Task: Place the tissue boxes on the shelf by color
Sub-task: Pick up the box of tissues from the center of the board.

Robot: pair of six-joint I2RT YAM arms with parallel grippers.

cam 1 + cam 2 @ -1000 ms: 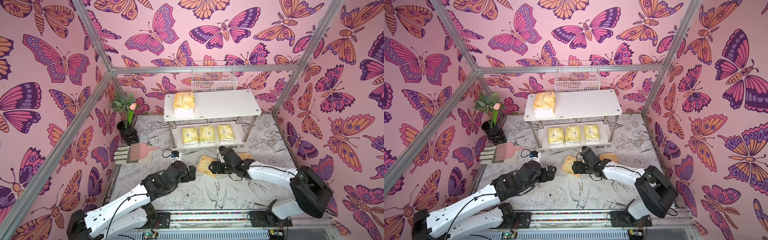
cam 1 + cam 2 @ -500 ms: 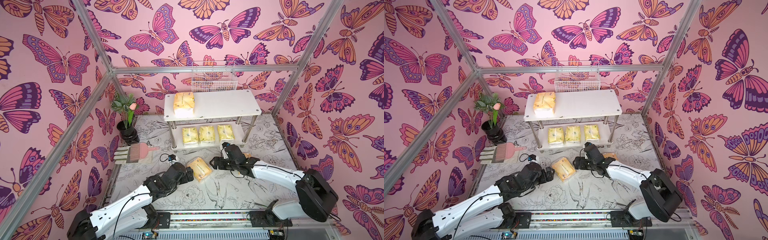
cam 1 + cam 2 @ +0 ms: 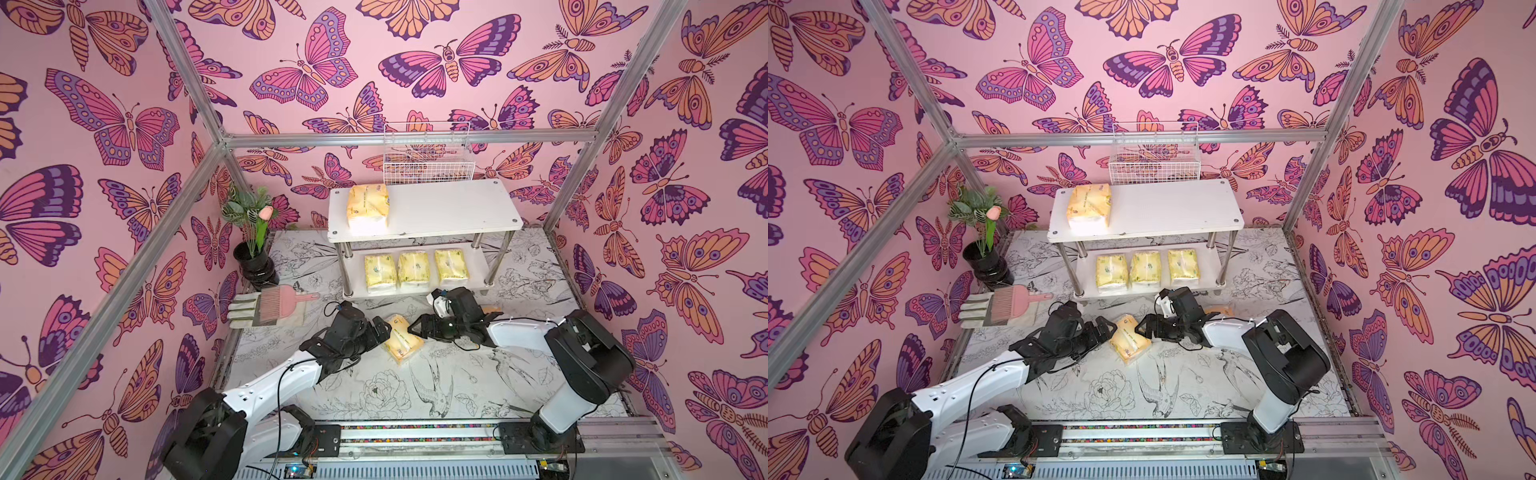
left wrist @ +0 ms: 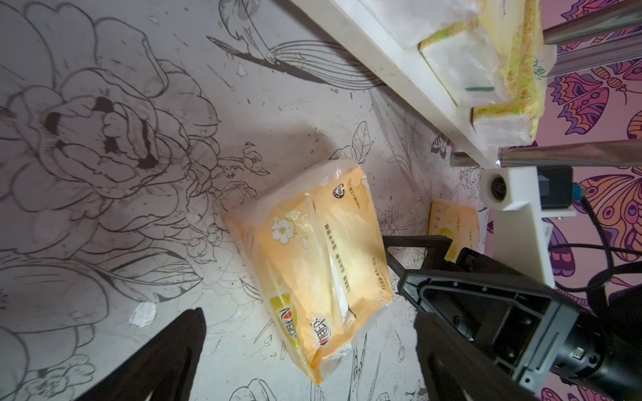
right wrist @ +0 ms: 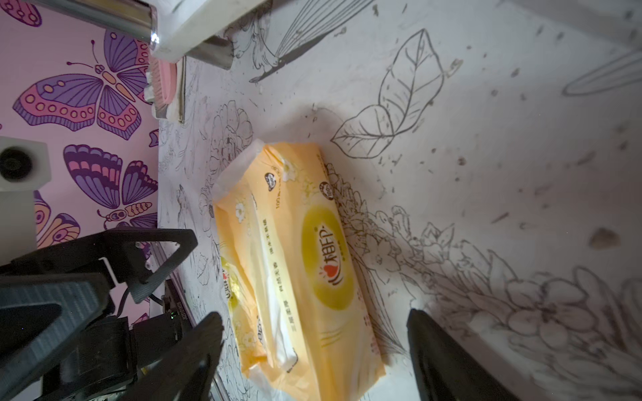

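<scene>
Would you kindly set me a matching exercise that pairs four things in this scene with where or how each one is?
Things:
1. pale yellow packs
2. pink brush
3. wire basket
4. right gripper

Places or states:
A. open, at an orange pack lying on the table
B. lying on a glove
C. side by side on the lower board of the shelf
D. just behind the shelf's top board

Pairs: 1-C, 2-B, 3-D, 4-A

Staged robot cell: butterfly walls (image 3: 415, 62), aluminium frame (image 3: 291, 139).
</scene>
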